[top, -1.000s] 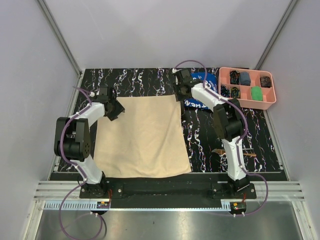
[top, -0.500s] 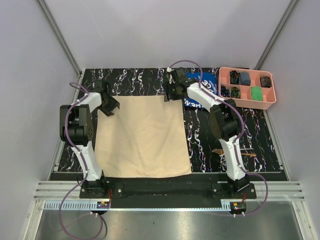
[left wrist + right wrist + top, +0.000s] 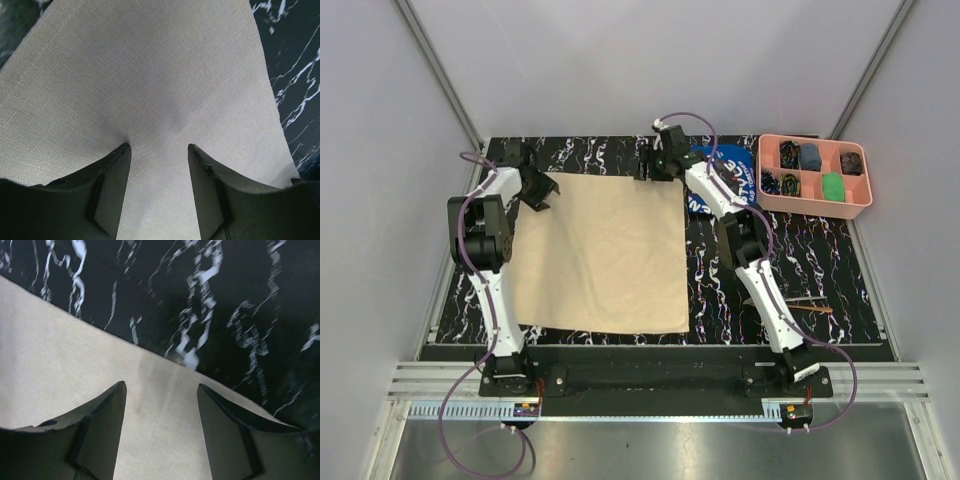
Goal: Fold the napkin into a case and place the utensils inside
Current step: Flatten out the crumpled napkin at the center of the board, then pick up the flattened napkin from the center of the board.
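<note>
Napkin (image 3: 600, 255) lies flat on the black marbled bench (image 3: 820, 270), left of centre, one open sheet, unfolded. Left claw (image 3: 159, 147) is at its far left corner, fingers spread, tips down at the cloth with a faint pucker between them. Right claw (image 3: 161, 386) is spread wide too, over the far edge near the right corner.

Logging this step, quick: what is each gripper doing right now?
Left gripper: open, jaws apart over the plain beige cloth napkin, gripping nothing.
Right gripper: open, jaws apart over the napkin's edge.
</note>
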You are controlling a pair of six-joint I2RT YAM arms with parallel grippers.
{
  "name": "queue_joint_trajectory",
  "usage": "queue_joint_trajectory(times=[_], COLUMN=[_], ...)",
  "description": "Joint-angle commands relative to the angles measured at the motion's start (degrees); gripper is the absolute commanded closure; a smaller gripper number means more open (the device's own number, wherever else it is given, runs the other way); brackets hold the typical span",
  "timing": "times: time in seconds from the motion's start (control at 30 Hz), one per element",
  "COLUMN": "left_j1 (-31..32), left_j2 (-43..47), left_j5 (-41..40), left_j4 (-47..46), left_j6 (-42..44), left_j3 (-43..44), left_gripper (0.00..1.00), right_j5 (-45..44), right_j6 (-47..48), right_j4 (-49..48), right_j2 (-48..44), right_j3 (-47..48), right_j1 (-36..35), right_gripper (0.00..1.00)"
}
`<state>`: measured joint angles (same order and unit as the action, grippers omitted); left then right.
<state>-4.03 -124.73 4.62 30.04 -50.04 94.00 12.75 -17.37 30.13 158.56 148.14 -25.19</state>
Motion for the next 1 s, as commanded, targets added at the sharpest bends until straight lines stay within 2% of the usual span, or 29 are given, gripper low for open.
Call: queue_joint_trajectory(times=[0.0, 0.13, 0.23, 0.3, 0.4, 0.47, 0.53, 0.57, 0.6, 0.63, 0.67, 0.73, 0.77, 0.83, 0.87, 0.97], left_j1=[-1.8, -1.9, -1.8, -1.5, -1.3, -1.3, -1.2, -1.0, -0.8, -0.8, -0.8, -0.8, -0.8, -0.9, -1.0, -1.2], left_j2=[-6.2, -5.6, 0.3, 8.0, 19.8, 28.2, 35.7, 38.2, 40.5, 44.8, 46.9, 52.1, 53.7, 57.6, 58.7, 62.7], left_j5=[3.5, 3.2, 1.2, -2.0, -4.3, -6.6, -8.7, -9.5, -10.2, -10.7, -11.4, -13.9, -14.9, -17.5, -17.7, -16.8], left_j4=[0.3, 0.4, 0.1, 0.1, 0.4, 2.3, 5.8, 6.9, 9.2, 10.4, 11.5, 15.8, 17.1, 21.2, 21.9, 23.8], left_j6=[0.6, 2.4, 5.0, 7.8, 9.8, 10.3, 10.8, 11.3, 11.5, 11.9, 12.2, 12.0, 11.4, 10.1, 9.1, 7.0], left_j3=[6.8, 8.7, 5.7, 0.9, -8.2, -14.8, -18.9, -22.8, -24.8, -26.7, -29.5, -33.1, -34.1, -36.6, -37.4, -39.9], left_gripper=[0.44, 0.43, 0.4, 0.34, 0.28, 0.28, 0.28, 0.27, 0.27, 0.27, 0.27, 0.26, 0.26, 0.23, 0.23, 0.23], right_j5=[4.5, 7.7, 10.0, 11.1, 7.5, -0.2, -4.1, -4.5, -4.8, -5.6, -6.9, -9.3, -9.7, -9.6, -9.7, -9.8], right_j6=[-4.3, -5.3, -7.0, -8.9, -10.3, -10.8, -13.6, -14.9, -17.0, -18.0, -19.1, -20.8, -21.0, -23.4, -24.4, -28.3], right_j4=[1.8, -5.0, -5.3, -4.6, 4.2, 13.2, 16.5, 16.4, 15.6, 12.8, 11.3, 7.6, 6.4, 5.6, 5.5, 3.6], right_j2=[7.6, 7.0, 3.3, -1.8, -9.9, -17.4, -23.6, -30.4, -34.0, -41.2, -45.0, -55.4, -58.7, -67.8, -70.8, -81.0], right_j3=[12.2, 12.2, 11.7, 9.9, 7.2, 3.7, -7.3, -18.1, -24.2, -30.4, -42.5, -53.2, -62.4, -70.0, -77.1, -90.4], right_j1=[3.5, 4.4, 4.5, 4.4, 3.1, 1.3, 0.3, -0.7, -1.3, -2.0, -3.3, -5.1, -6.0, -7.9, -8.5, -9.0], right_gripper=[0.32, 0.3, 0.29, 0.27, 0.2, 0.14, 0.09, 0.08, 0.08, 0.06, 0.06, 0.05, 0.06, 0.07, 0.08, 0.13])
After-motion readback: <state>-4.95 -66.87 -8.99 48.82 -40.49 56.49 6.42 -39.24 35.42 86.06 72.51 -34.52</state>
